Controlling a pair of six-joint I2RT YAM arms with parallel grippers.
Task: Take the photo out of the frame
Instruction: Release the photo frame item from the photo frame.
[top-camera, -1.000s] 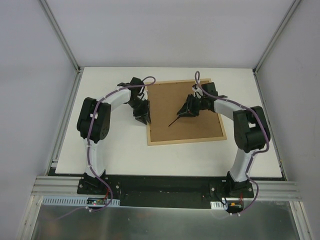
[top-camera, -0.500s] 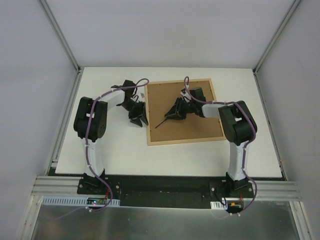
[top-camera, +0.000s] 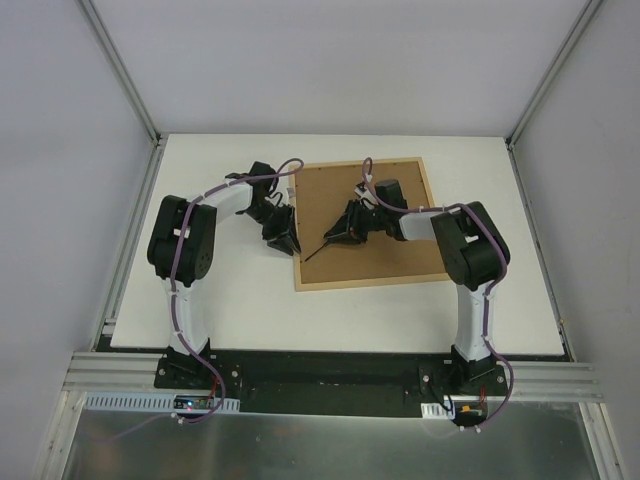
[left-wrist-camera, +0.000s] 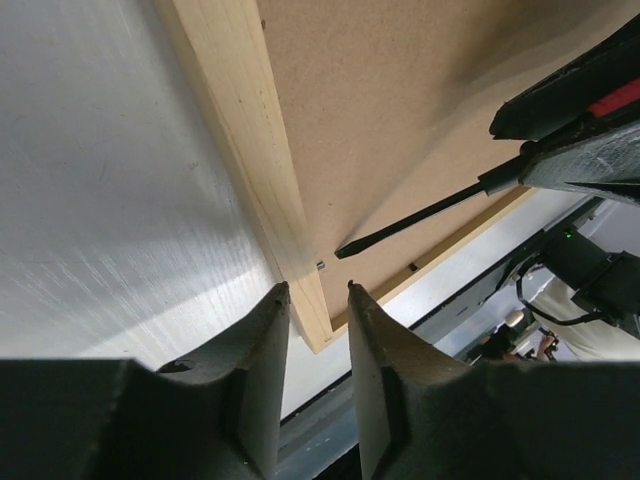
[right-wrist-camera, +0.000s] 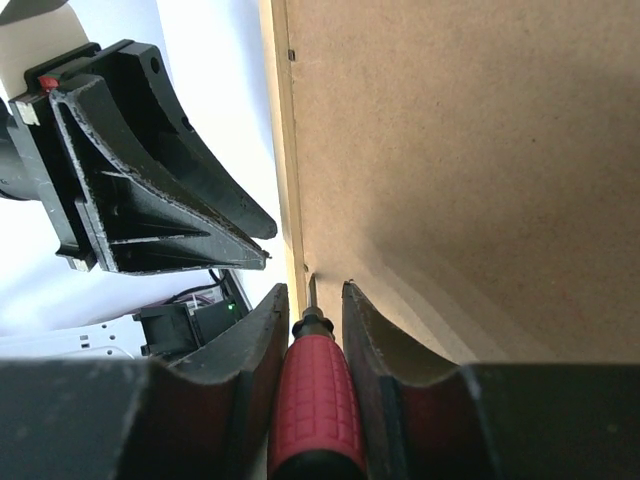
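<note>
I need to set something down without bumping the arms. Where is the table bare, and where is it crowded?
Bare: the table strip between the frame and the near edge, and the far-left corner. Crowded: the frame's left edge, where the left gripper meets the right gripper and its screwdriver.

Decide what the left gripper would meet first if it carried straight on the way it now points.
Most likely the frame: in the wrist view the left gripper points down with one finger on either side of the frame's light wood rail, near a corner. How far above the rail it stands is unclear.
</note>
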